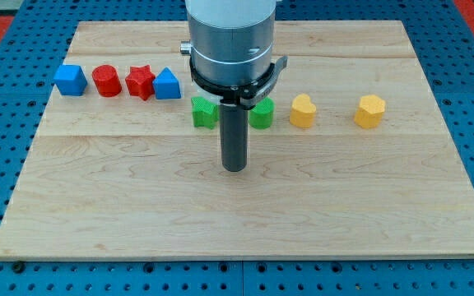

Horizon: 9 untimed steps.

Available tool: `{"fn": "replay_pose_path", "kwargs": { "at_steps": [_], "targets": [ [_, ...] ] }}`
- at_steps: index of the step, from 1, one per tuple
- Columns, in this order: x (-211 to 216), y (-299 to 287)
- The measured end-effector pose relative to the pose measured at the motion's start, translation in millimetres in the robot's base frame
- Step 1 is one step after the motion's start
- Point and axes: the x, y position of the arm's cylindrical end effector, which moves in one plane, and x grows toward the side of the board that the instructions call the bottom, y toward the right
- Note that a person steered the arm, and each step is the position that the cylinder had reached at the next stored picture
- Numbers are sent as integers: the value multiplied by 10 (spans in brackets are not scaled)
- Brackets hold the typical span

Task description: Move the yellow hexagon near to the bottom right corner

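Note:
The yellow hexagon (pixel 369 111) sits on the wooden board (pixel 245 214) at the view's right, in the middle row. A second yellow block (pixel 303 111), heart-like in shape, lies to its left. My tip (pixel 234 168) rests on the board near the centre, below and between two green blocks, well to the left of the yellow hexagon. The arm's grey body (pixel 229 37) rises above it at the view's top.
A green block (pixel 204 113) and another green block (pixel 261 115) flank the rod. At the view's upper left stand a blue cube (pixel 70 80), a red cylinder (pixel 105 81), a red star (pixel 140 82) and a blue block (pixel 167 85).

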Motion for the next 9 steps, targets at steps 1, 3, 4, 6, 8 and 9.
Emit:
{"fn": "replay_pose_path", "kwargs": {
  "at_steps": [1, 3, 4, 6, 8, 9],
  "targets": [
    [4, 16],
    [21, 131],
    [-2, 204],
    [-662, 2372],
    [-1195, 2355],
    [-1118, 1719]
  ]
}}
